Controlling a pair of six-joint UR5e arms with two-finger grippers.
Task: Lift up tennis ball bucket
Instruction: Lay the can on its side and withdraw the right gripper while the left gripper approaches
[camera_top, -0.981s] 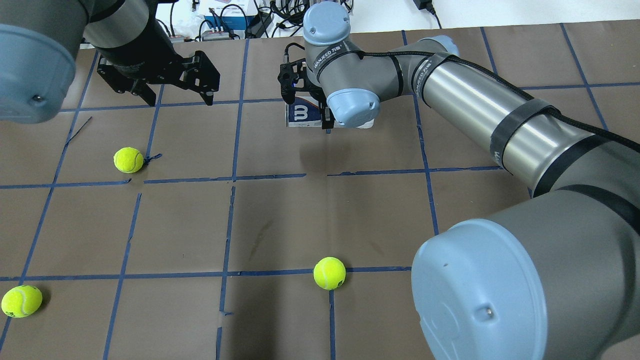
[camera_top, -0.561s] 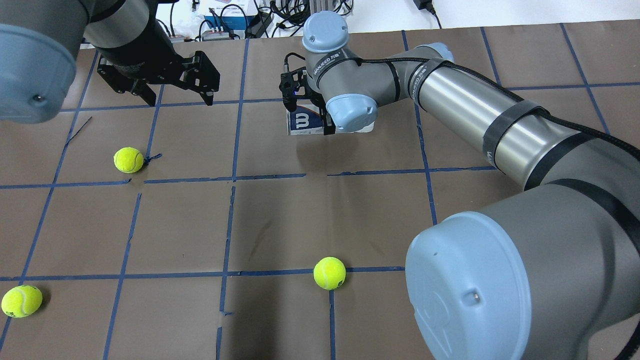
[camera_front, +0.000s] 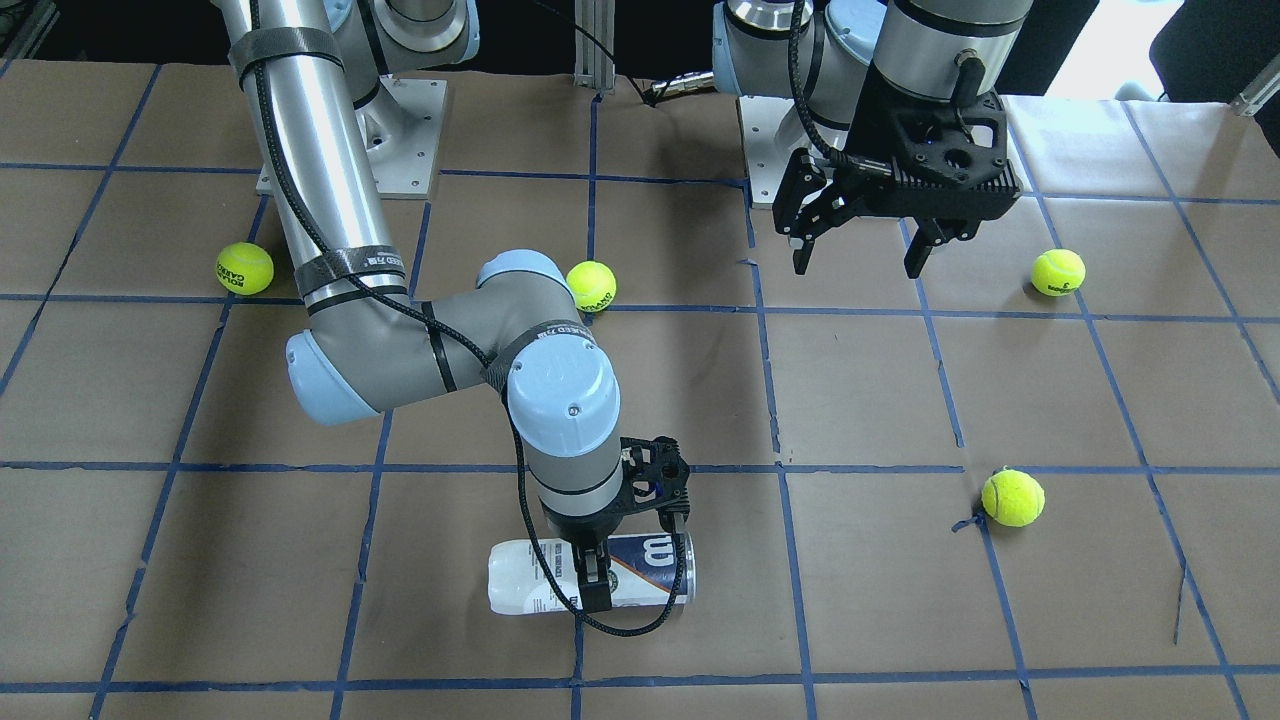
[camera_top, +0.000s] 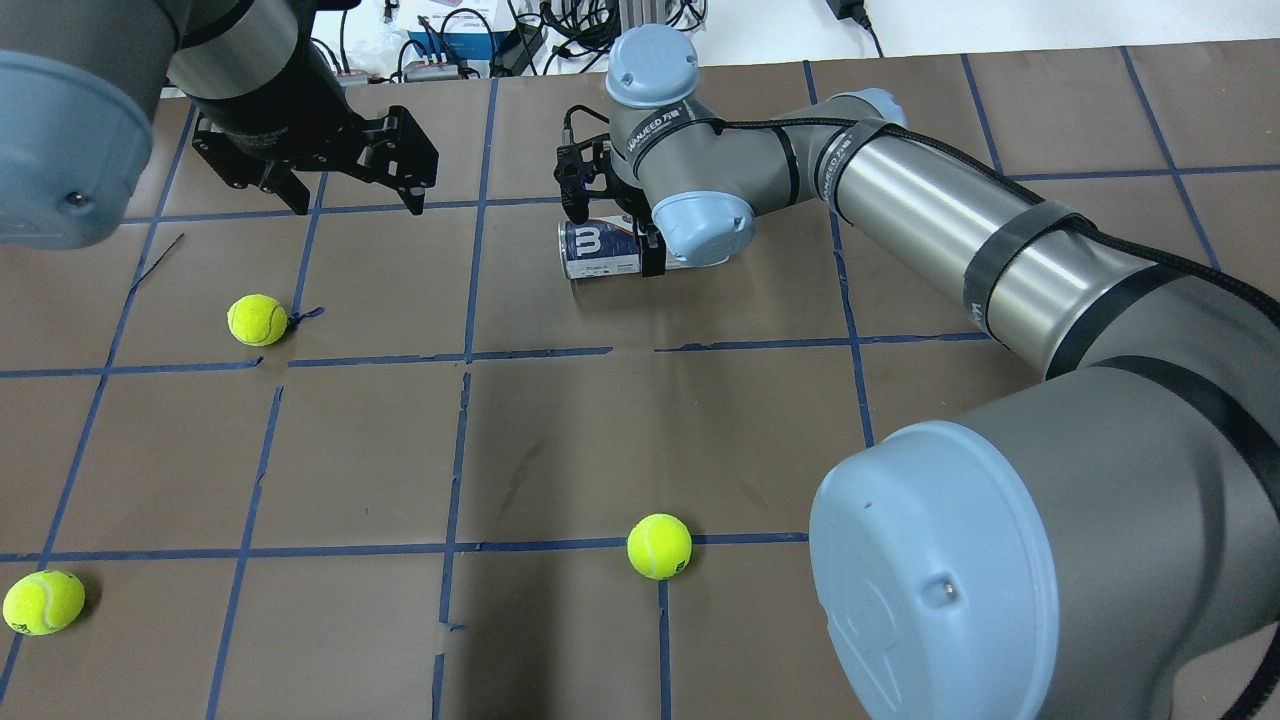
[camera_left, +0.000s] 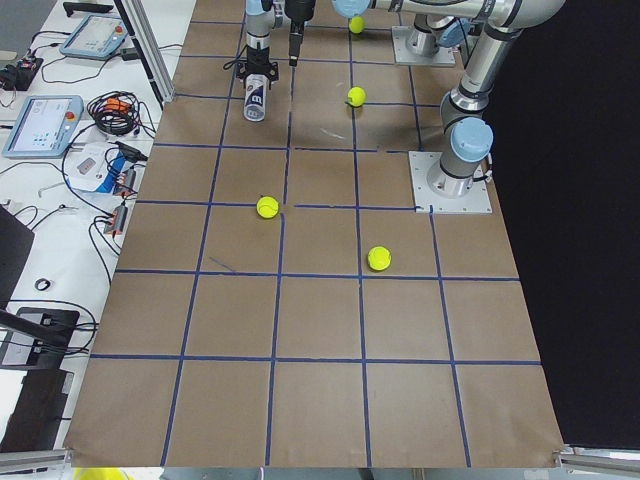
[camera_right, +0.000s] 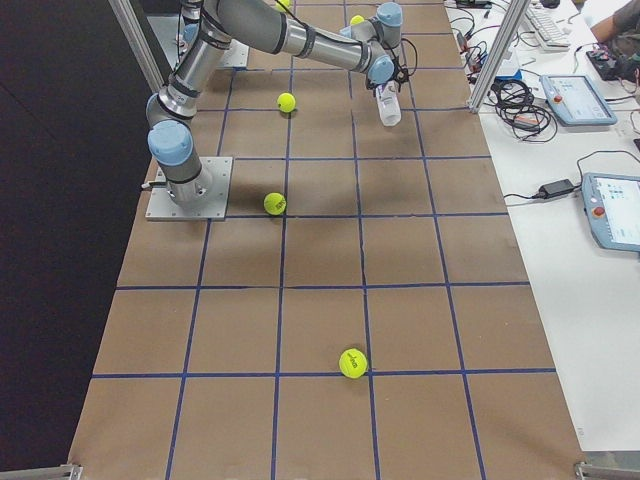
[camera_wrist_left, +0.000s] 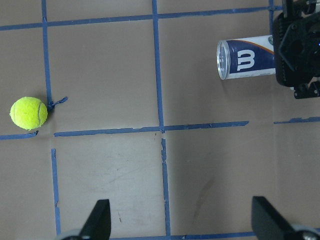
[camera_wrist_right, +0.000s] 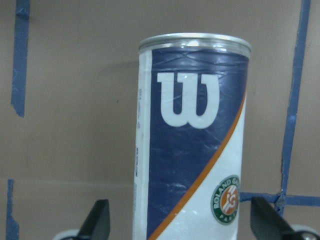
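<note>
The tennis ball bucket (camera_front: 530, 590) is a slim clear can with a navy-and-white "W" label. It lies on its side on the brown table, also in the overhead view (camera_top: 600, 250) and left wrist view (camera_wrist_left: 247, 60). My right gripper (camera_front: 635, 555) is down over its middle. In the right wrist view the can (camera_wrist_right: 192, 150) lies between the open fingertips (camera_wrist_right: 97, 220), with a gap on each side. My left gripper (camera_top: 358, 205) is open and empty, hovering above the table well left of the can.
Several yellow-green tennis balls lie loose on the table: one near my left gripper (camera_top: 257, 319), one front centre (camera_top: 659, 546), one front left (camera_top: 43, 602). Blue tape lines grid the table. Cables and boxes sit beyond the far edge (camera_top: 470, 40).
My right gripper has opened wider around the can, and the can's visible end has shifted slightly to the left in the overhead view. The left arm has hardly moved.
</note>
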